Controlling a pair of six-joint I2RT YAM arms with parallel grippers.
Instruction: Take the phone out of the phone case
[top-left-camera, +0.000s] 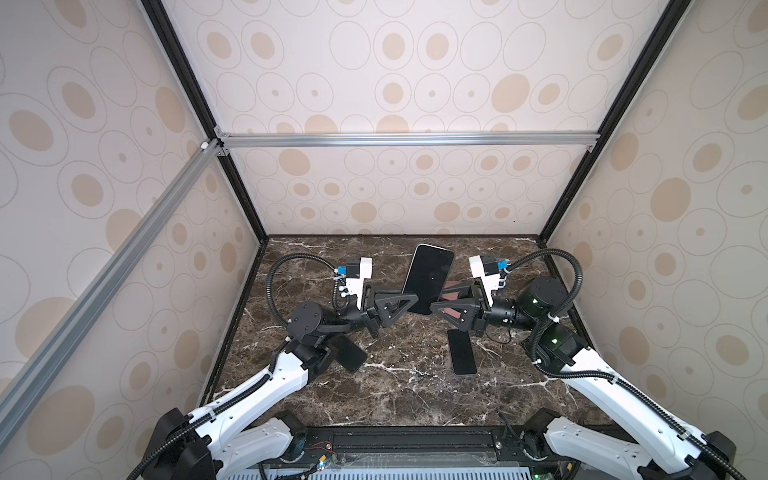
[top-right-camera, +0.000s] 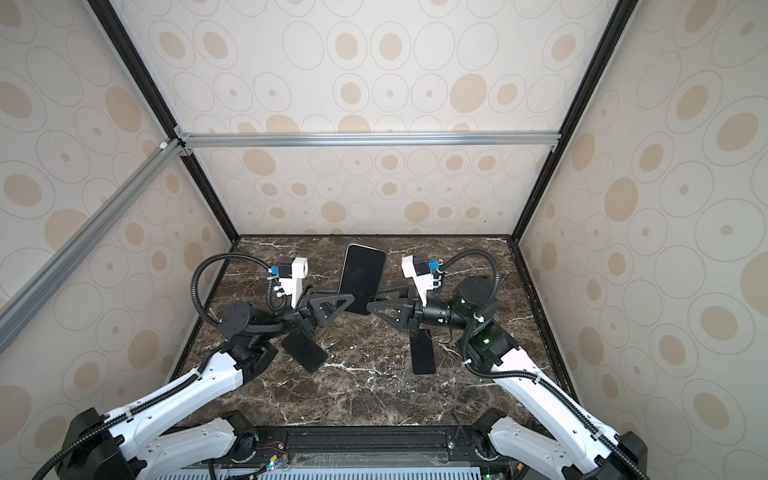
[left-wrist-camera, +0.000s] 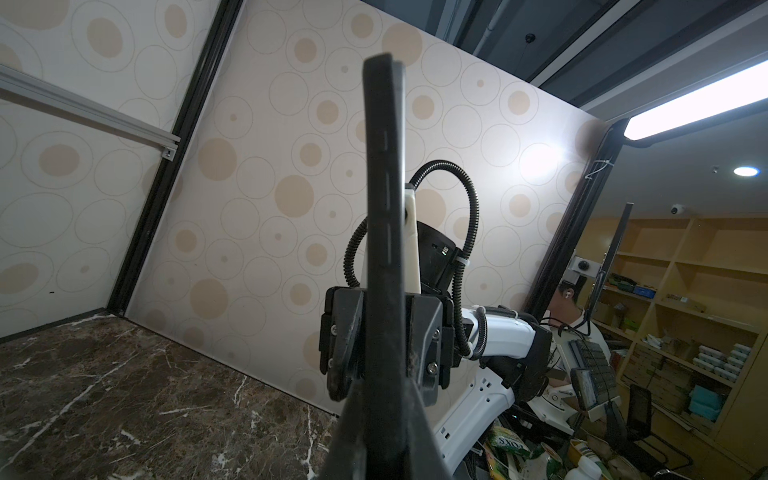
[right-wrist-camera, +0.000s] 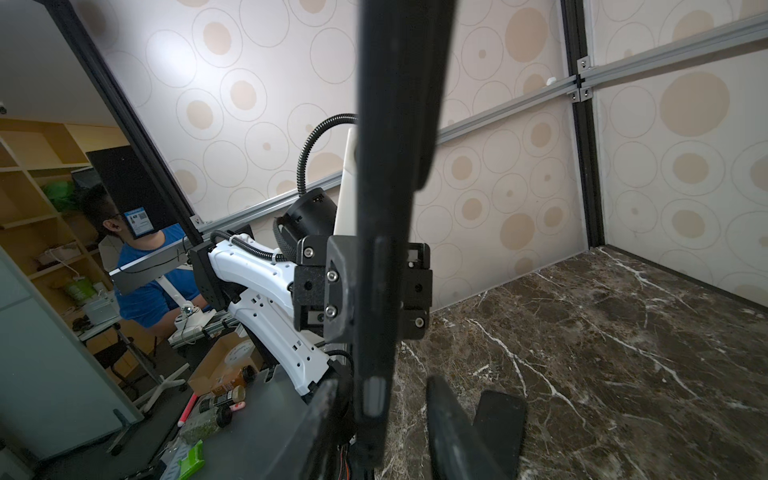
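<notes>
Nearest the lens, the left arm (top-left-camera: 266, 382) and the right arm (top-left-camera: 598, 378) rise from the near edge of the marble table (top-left-camera: 415, 399) and meet over its far half. Between them the phone (top-left-camera: 428, 276) is held clear of the table, dark screen upward and tilted, with its upper end toward the far edge. On the phone's lower left edge the left gripper (top-left-camera: 411, 301) is clamped tight. At the opposite edge the right gripper (top-left-camera: 438, 300) has its jaws partly apart. In the right wrist view the table shows through a gap between the edge-on phone and one finger (right-wrist-camera: 449, 424). A reddish-brown thing (top-left-camera: 452, 296) shows on the table, behind the right gripper. One dark handset (top-left-camera: 462, 352) lies flat right of the table's centre. A second handset (top-left-camera: 353, 355) lies toward the left edge, partly under the left arm.
</notes>
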